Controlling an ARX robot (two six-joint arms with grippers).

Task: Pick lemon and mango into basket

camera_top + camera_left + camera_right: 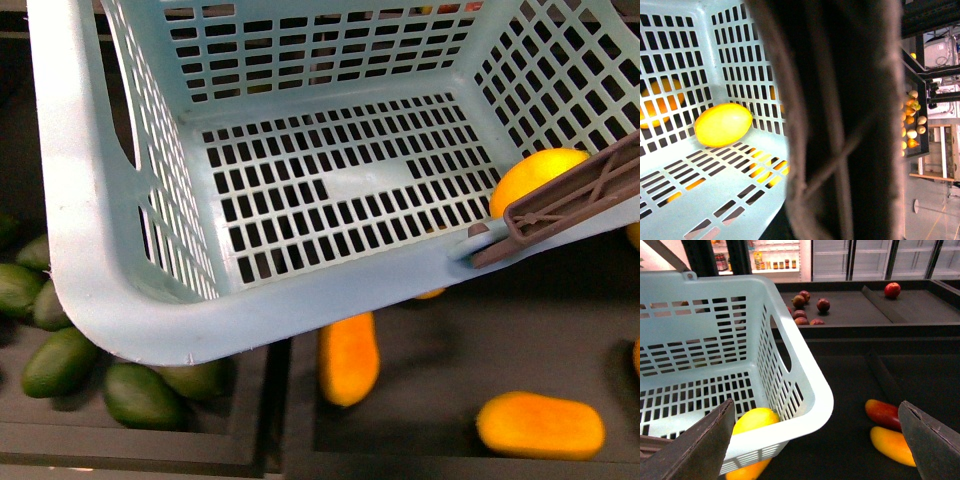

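The pale teal basket [62,200] hangs tilted above the fruit shelf and fills the front view. The yellow lemon [532,175] lies inside it by the brownish handle [585,195]. In the left wrist view the lemon [723,124] rests on the basket floor [755,220] and the blurred handle [840,120] fills the middle; my left gripper is shut on it, its fingers hidden. My right gripper [815,450] is open and empty beside the basket's corner [807,387], above the shelf. Orange mangoes [348,358] [540,425] lie on the shelf below, one also in the right wrist view [892,444].
Dark green oval fruits [60,362] lie in the left bin under the basket. A red-orange fruit [883,412] lies against the mango. Red apples [807,307] [892,289] sit on the upper shelf behind. A raised divider [280,400] separates the bins.
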